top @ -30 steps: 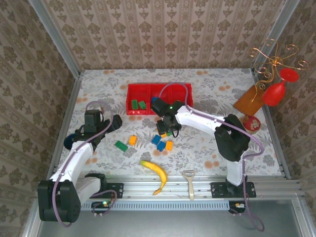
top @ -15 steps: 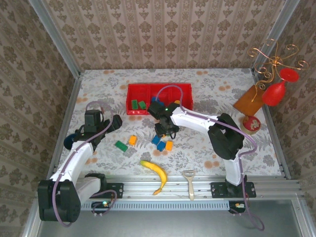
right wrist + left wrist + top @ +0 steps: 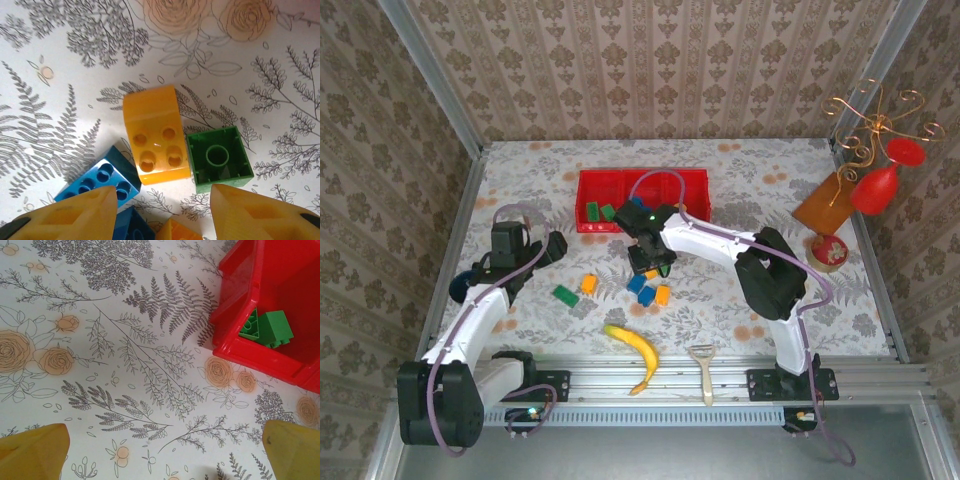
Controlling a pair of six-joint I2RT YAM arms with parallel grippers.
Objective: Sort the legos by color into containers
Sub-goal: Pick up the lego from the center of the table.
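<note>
In the red tray [image 3: 235,347], two green legos [image 3: 274,326].

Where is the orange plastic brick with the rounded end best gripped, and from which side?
Probably from above, holding the orange brick by its long sides near the rounded end; a blue brick and a green brick crowd the studded end.

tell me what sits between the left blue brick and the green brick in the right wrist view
An orange brick, studs up, lies between the blue brick and the green brick, close beside both; the right wrist view shows it.
</note>
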